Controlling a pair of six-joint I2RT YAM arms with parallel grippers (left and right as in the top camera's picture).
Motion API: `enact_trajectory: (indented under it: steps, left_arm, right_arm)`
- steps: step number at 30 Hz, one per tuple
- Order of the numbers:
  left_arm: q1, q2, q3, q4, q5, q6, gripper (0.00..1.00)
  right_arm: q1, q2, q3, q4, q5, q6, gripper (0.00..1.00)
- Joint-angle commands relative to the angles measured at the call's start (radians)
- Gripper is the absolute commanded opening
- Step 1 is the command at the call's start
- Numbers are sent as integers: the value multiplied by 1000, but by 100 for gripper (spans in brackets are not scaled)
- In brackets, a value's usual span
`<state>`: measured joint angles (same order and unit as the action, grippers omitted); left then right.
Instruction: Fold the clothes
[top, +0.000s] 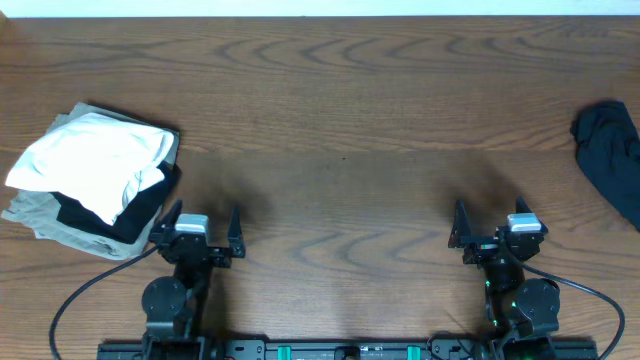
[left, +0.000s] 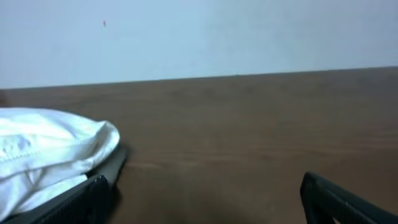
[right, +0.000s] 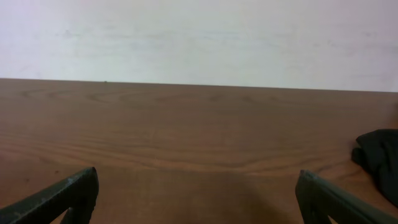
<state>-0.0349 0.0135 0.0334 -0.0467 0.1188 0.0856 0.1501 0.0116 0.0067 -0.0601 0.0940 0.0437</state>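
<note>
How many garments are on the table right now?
4. Stacked at left: white garment on top, black garment under it, beige garment lowest. A dark garment lies at the right edge. More may be hidden underneath.

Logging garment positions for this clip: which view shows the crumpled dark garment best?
The overhead view: the dark garment lies crumpled at far right, mostly in frame, its right side cut by the picture's border. The right wrist view catches only a corner of it. The left wrist view misses it.
</note>
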Motion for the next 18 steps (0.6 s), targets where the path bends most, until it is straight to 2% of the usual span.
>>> enact_trajectory:
  steps: [1,18]
  left_arm:
    - [-4,-12,-29,-4,-8,15,98]
    - [-4,-11,-29,-11,-8,15,98]
  right_arm:
    - [-9,-6,-1,-6,-5,-8,99]
    - [-9,-6,-1,-6,-5,-8,99]
